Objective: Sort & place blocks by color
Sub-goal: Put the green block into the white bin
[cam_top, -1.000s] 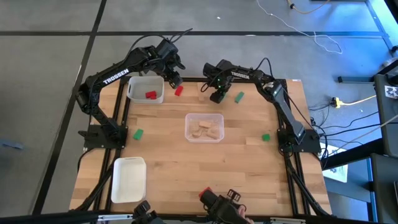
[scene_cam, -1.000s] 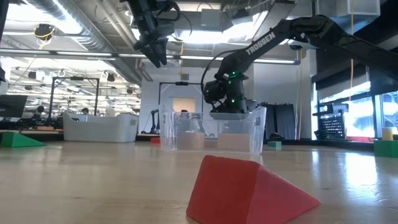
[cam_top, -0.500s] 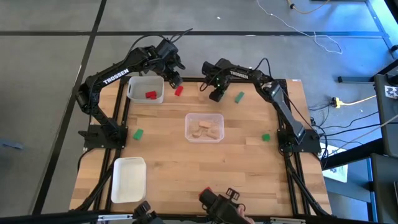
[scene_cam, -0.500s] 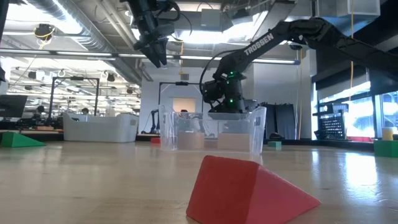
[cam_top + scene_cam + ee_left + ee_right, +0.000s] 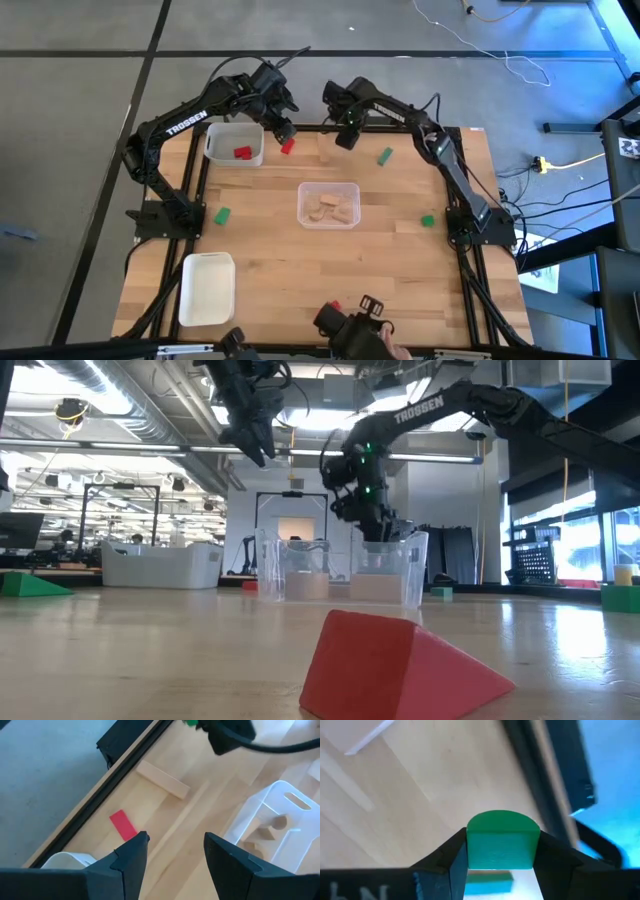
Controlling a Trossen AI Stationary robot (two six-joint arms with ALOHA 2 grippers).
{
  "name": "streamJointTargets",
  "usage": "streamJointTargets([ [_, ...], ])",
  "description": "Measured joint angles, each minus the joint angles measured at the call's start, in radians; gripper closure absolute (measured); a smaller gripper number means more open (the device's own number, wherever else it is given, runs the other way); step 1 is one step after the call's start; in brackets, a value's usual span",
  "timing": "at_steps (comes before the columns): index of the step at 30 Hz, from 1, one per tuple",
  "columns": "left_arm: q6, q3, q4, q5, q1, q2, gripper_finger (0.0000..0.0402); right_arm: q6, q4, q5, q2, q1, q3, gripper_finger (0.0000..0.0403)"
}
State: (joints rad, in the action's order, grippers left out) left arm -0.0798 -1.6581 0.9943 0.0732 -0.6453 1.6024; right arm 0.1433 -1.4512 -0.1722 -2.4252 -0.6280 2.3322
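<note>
My right gripper hangs above the table's far edge, shut on a green half-round block. A green flat block lies on the table just to its right. My left gripper is open and empty, raised over a red flat block beside the white tray. That tray holds two red blocks. A light-wood plank lies flat between the two grippers. More green blocks lie at the right and the left. My right gripper pinches the green half-round block by the two edges where its rounded face meets the flat one, one finger on each. The block's rounded face points away from the wrist. The block is lifted clear of the table.
A clear tray with light-wood blocks stands mid-table. A second white tray sits at the near left corner. A red wedge block lies at the near edge, close to the low camera. Black frame rails run along the table's edges.
My right gripper has risen from the tabletop and drawn a little toward the far edge, its wrist tipping as it went up. My left gripper has kept still.
</note>
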Motion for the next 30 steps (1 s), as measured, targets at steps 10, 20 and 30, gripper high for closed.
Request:
streamJointTargets([
  [10, -0.023, 0.001, -0.025, 0.007, -0.05, -0.074, 0.0215, 0.02, -0.023, -0.094, 0.088, 0.068, 0.023, 0.023],
  [20, -0.071, -0.001, -0.028, 0.119, -0.09, -0.152, 0.0215, 0.048, -0.026, -0.11, 0.106, 0.155, 0.024, 0.023],
  [30, -0.131, 0.0, -0.006, 0.228, -0.127, -0.15, 0.0215, 0.045, -0.016, -0.258, 0.119, 0.266, 0.024, 0.023],
])
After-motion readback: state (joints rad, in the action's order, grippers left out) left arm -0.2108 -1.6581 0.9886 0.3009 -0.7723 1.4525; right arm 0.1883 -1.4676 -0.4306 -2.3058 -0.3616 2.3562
